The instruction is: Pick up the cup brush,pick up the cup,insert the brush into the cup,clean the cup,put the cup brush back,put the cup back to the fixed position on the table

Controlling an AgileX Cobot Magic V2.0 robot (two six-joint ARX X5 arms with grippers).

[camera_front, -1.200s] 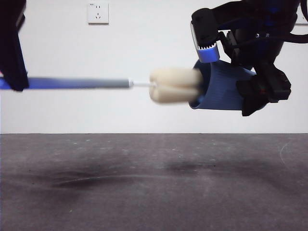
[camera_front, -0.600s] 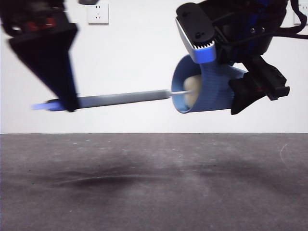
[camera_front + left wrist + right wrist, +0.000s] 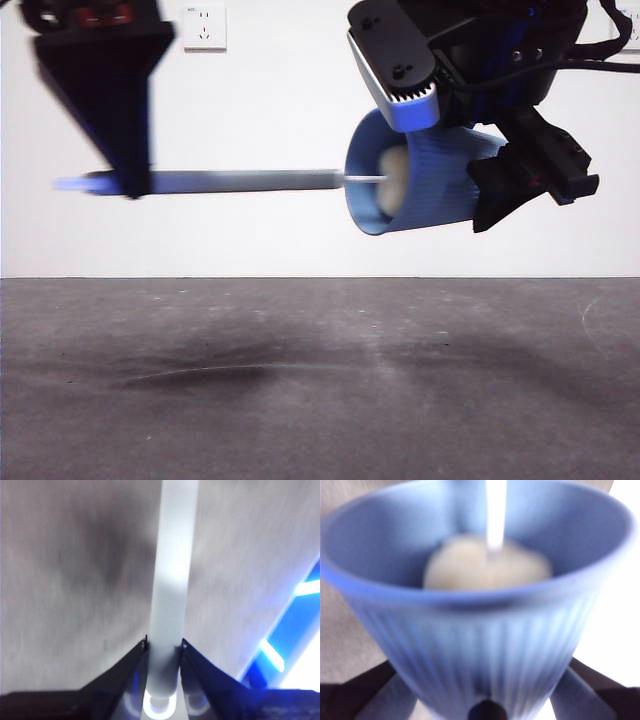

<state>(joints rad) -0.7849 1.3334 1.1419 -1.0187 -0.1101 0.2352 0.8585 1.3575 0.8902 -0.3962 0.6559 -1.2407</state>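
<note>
The blue ribbed cup (image 3: 425, 185) hangs on its side high above the table (image 3: 320, 380), its mouth facing left. My right gripper (image 3: 500, 160) is shut on the cup (image 3: 480, 630) around its base. The cup brush (image 3: 240, 181) lies level in the air, grey handle pointing left, its cream sponge head (image 3: 393, 183) inside the cup (image 3: 487, 570). My left gripper (image 3: 130, 185) is shut on the handle's far end; the left wrist view shows the handle (image 3: 170, 590) running out from between the jaws.
A white wall with a socket (image 3: 204, 27) stands behind the table. Dark shadows of the arms lie on the grey surface below.
The sponge head has gone from the cup's mouth to inside the cup. The left gripper moved right, and the cup shifted left with its mouth turned more toward the camera.
</note>
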